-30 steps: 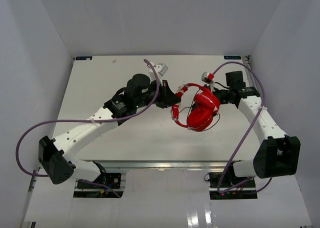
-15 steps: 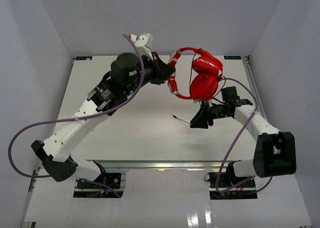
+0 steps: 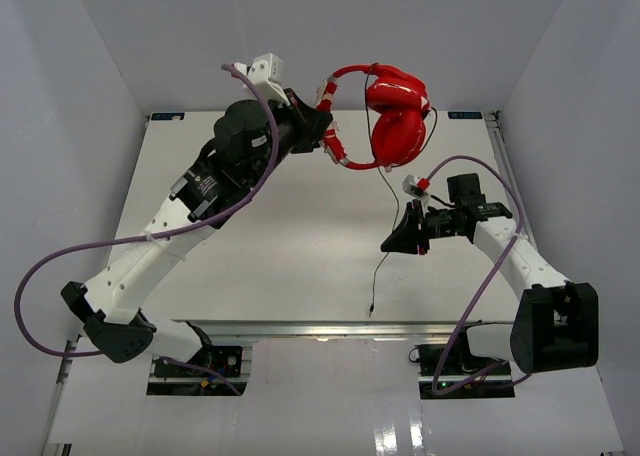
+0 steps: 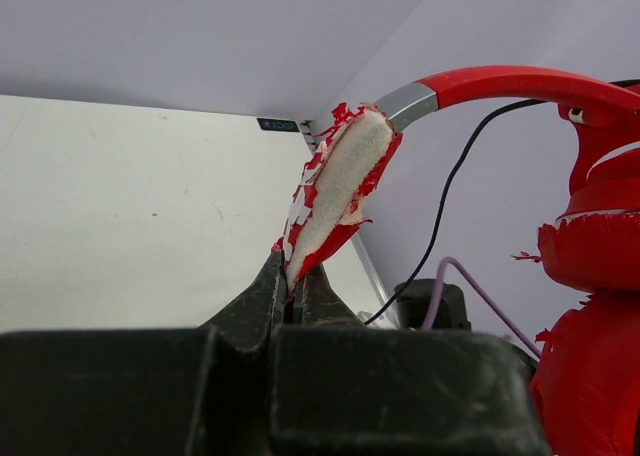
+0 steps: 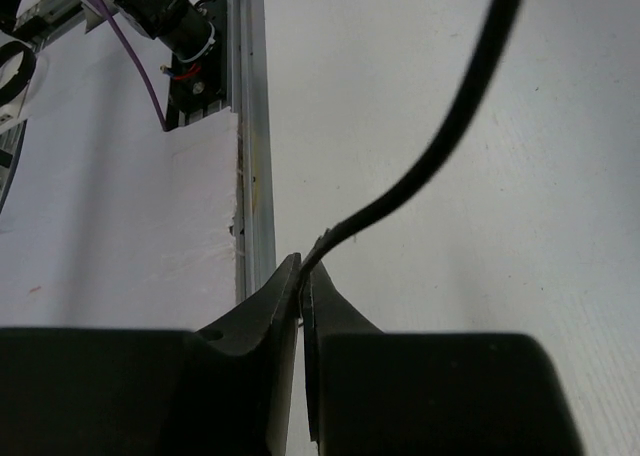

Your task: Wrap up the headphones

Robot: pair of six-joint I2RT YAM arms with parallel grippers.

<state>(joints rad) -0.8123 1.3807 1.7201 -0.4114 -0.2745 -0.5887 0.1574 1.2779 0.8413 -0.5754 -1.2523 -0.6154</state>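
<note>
The red headphones hang in the air over the back of the table, ear cups folded together. My left gripper is shut on the whitish padded middle of their band, with the ear cups at the right of the left wrist view. The thin black cable drops from the cups past my right gripper and ends near the table's front edge. In the right wrist view the right gripper is shut on that cable, which rises up and to the right from the fingertips.
The white table lies under both arms, its metal front rail just beyond the right gripper. Purple robot cables loop off each arm. Grey walls close in the back and both sides.
My left arm has lifted the headphones higher and further back. My right gripper shut on the cable, which now hangs stretched down toward the front edge.
</note>
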